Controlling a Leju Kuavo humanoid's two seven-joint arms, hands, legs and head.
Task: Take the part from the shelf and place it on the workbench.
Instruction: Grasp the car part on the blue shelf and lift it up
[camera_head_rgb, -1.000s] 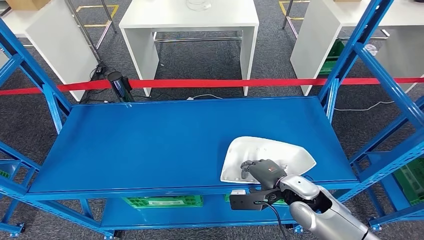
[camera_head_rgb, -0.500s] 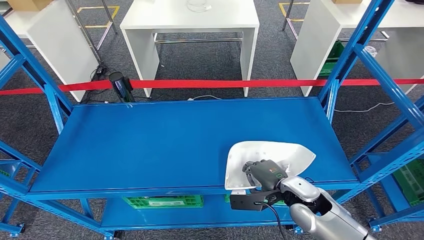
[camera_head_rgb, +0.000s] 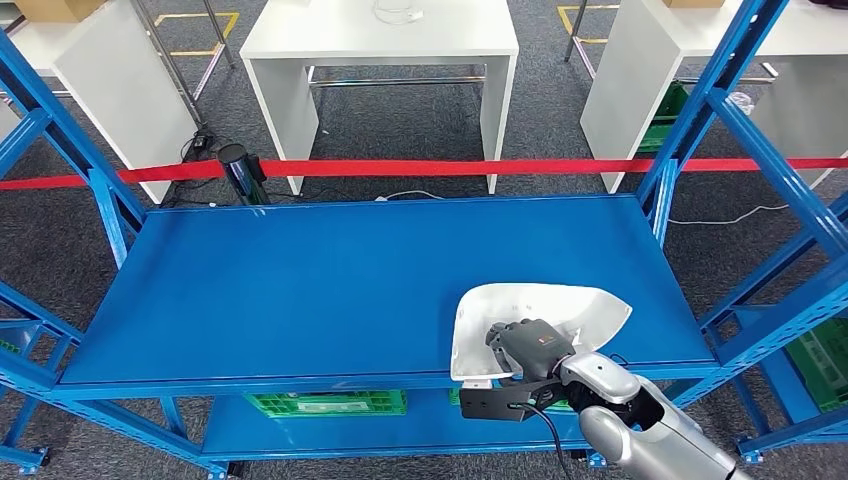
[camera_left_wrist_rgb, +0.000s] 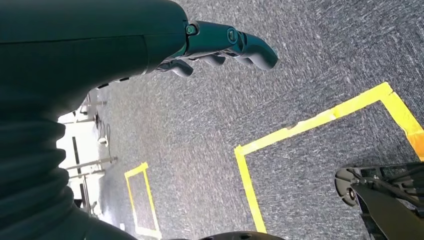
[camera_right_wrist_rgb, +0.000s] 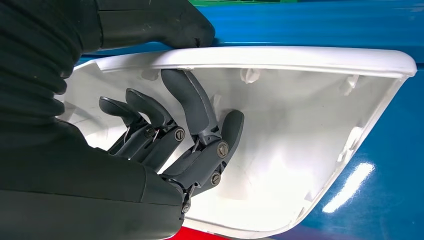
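Note:
The part (camera_head_rgb: 545, 303) is a white, shallow moulded shell near the front right of the blue shelf (camera_head_rgb: 300, 290). It is tilted, its near edge raised off the shelf surface. My right hand (camera_head_rgb: 528, 346) grips it at that near edge. In the right wrist view the fingers (camera_right_wrist_rgb: 192, 117) press inside the part's hollow (camera_right_wrist_rgb: 300, 135) while the thumb (camera_right_wrist_rgb: 150, 25) lies over the outside of the rim. My left hand (camera_left_wrist_rgb: 220, 45) hangs over grey carpet with its fingers stretched out and nothing in them.
Blue shelf uprights (camera_head_rgb: 700, 110) rise at the right and left. A red tape (camera_head_rgb: 400, 167) runs behind the shelf, with white tables (camera_head_rgb: 380, 40) beyond it. A green crate (camera_head_rgb: 325, 403) sits on the lower shelf level.
The part has shifted slightly on the shelf, its near edge held by my right hand since a second ago. It has hardly moved in the last half second.

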